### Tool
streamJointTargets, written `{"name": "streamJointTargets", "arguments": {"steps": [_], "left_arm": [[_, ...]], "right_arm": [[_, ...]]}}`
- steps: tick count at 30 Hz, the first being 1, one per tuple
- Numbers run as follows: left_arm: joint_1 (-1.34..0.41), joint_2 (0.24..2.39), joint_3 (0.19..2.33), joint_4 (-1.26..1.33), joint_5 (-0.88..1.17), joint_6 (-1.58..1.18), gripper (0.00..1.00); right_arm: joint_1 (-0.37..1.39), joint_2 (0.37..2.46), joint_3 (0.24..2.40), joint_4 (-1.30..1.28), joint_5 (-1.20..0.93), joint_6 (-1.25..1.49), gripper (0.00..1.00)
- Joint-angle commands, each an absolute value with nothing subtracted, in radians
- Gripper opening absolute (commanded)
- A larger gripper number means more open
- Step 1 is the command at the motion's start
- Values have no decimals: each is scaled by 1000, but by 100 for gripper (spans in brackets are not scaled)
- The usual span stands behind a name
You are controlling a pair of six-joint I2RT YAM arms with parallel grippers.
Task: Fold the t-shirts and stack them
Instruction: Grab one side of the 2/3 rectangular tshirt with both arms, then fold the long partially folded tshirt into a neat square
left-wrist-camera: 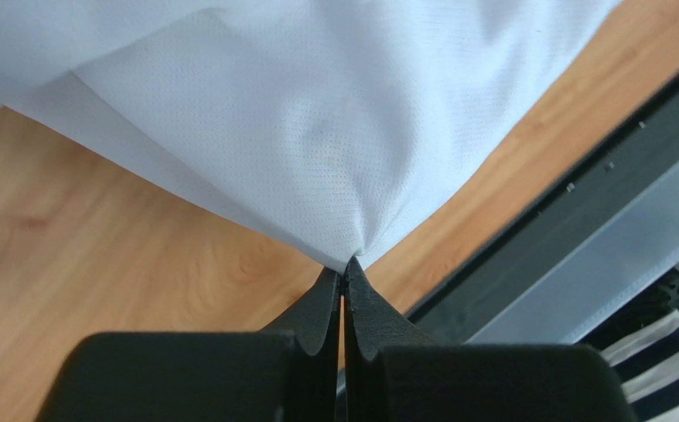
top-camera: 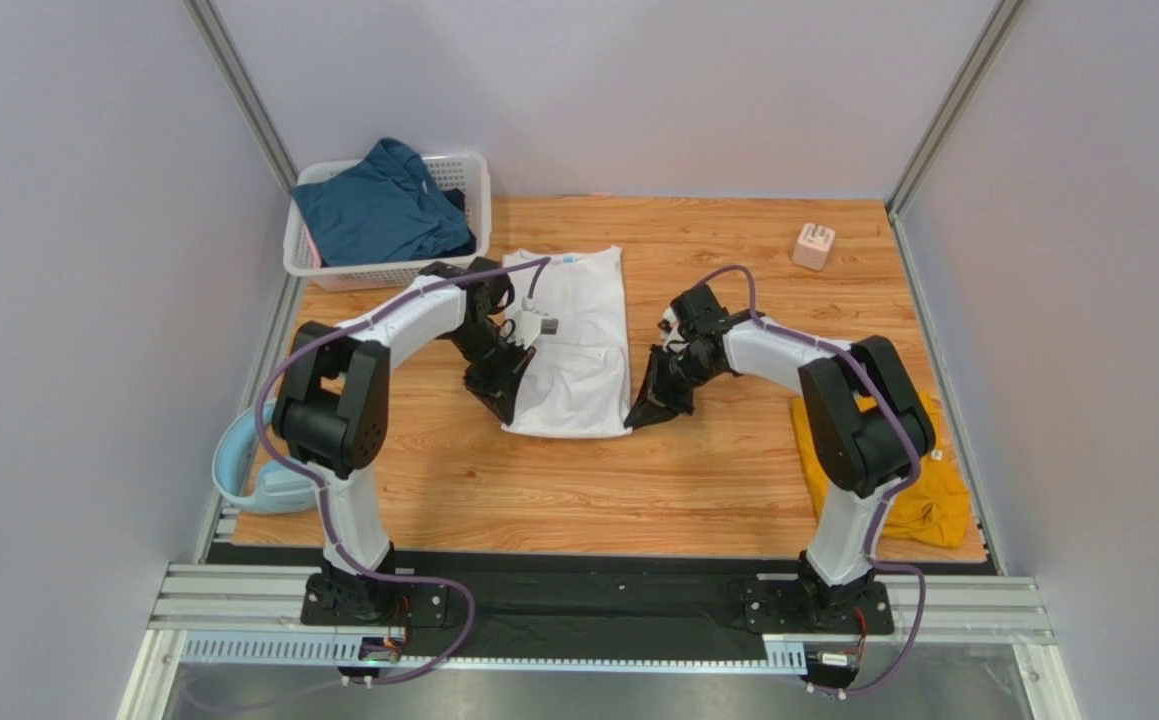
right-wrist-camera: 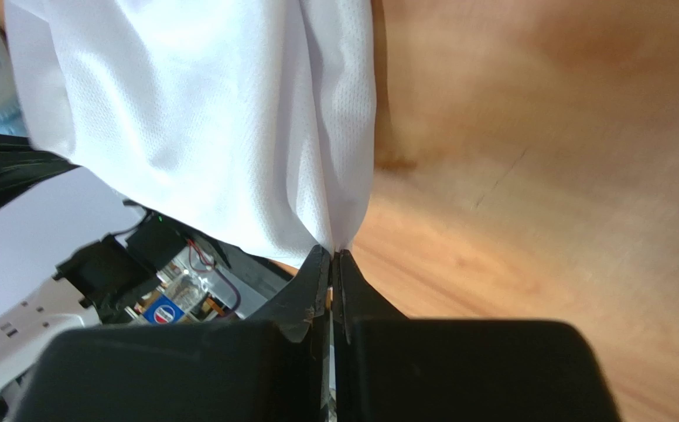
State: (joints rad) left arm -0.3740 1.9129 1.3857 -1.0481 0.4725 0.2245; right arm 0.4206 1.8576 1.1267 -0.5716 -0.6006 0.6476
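Observation:
The white t-shirt point(top-camera: 578, 338) lies lengthwise at the table's middle, its blue neck label at the far end. My left gripper point(top-camera: 507, 402) is shut on its near left corner; the cloth point(left-wrist-camera: 316, 132) rises from the closed fingertips point(left-wrist-camera: 344, 272). My right gripper point(top-camera: 642, 413) is shut on the near right corner, the cloth point(right-wrist-camera: 228, 114) hanging from the pinched tips point(right-wrist-camera: 334, 257). The dark teal-blue t-shirt point(top-camera: 382, 203) sits bunched in the white basket point(top-camera: 473, 173). The mustard-yellow t-shirt point(top-camera: 923, 480) lies crumpled at the right edge, partly behind my right arm.
A small beige block point(top-camera: 814, 245) stands at the far right of the wooden table point(top-camera: 660, 480). A pale-blue curved object point(top-camera: 247, 458) sits off the table's near left edge. Grey walls close in left, back and right.

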Motion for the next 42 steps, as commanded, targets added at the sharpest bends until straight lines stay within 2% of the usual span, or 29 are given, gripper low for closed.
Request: {"name": "streamJointTargets", "arguments": {"steps": [1,10,14,17,27,42], "left_arm": [[-379,1749,1341,-1186,548,318,0],[-410,1669,1243,-1232,591,337,1],[-439,1628,1242,-1275,595,337,0],[-442,1602,1267,-1316,614,336,0],[-442,1612,1546,-1410,531,318,0],[-431,2006,1956,-1468,450,337,0]], "right_arm": [[463,1695,1020,-548,-621,663,0],[520,1396,830,-609,-621,745,0],[523,1254,871,-692,-614,756,0],[523,1221,936,-748,-610,756,0],[500,1310,1078,-776,-594,718,0],[350,1445,1167,-709,-618,684,0]]}}
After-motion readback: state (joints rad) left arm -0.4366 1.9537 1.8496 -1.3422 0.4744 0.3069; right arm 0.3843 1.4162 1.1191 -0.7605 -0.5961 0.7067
